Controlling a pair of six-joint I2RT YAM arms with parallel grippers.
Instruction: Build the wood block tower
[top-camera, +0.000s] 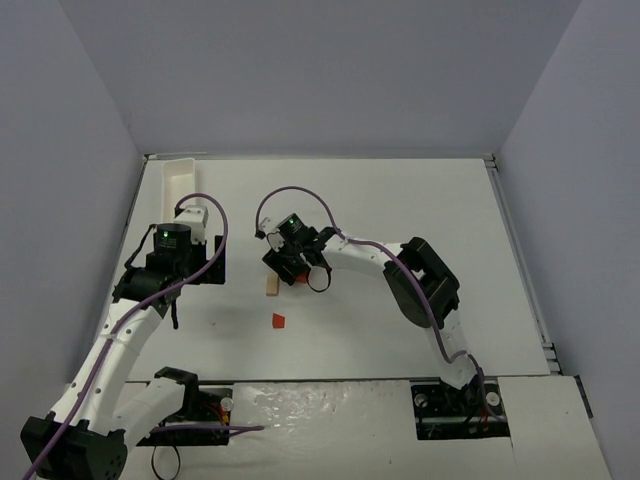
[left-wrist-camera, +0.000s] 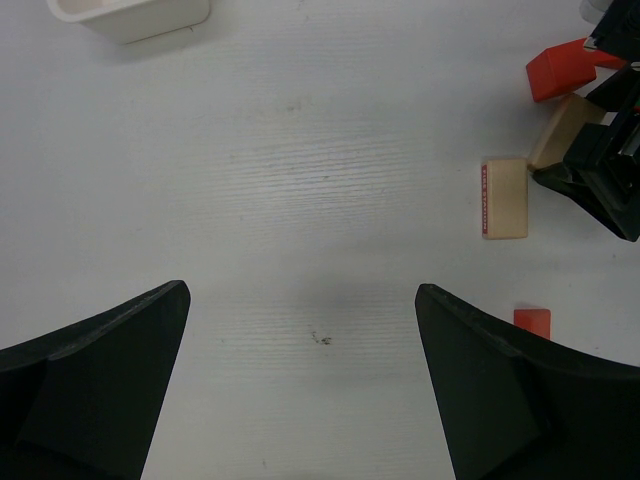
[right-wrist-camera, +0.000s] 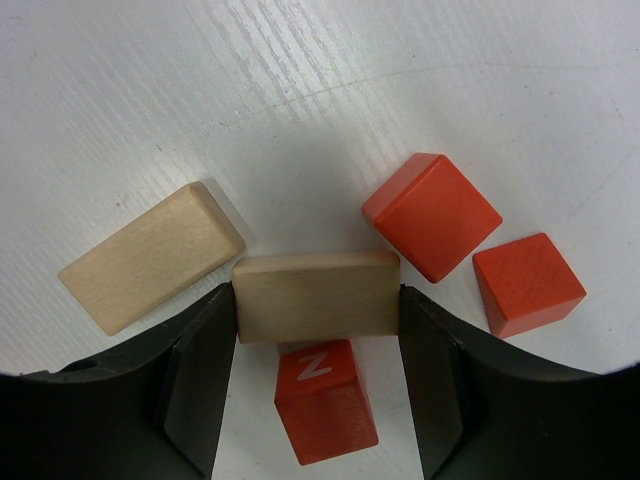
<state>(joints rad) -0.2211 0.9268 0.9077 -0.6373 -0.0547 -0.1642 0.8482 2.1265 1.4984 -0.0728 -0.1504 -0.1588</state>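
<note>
The right fingers (right-wrist-camera: 200, 380) clamp a tan block (right-wrist-camera: 315, 295) by its ends. A lettered red cube (right-wrist-camera: 325, 400) lies between them, nearer the palm. Two red cubes (right-wrist-camera: 432, 215) lie just ahead and a second tan block (right-wrist-camera: 150, 257) beside; no tower stands yet. Keep the held block level when placing. Whether it touches the lettered cube is unclear. The left fingers (left-wrist-camera: 90, 380) gape wide above the desk (left-wrist-camera: 300, 150).

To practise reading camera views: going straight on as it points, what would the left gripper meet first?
The left gripper would likely meet only bare table; tray and blocks lie aside, though depth is unclear.
</note>
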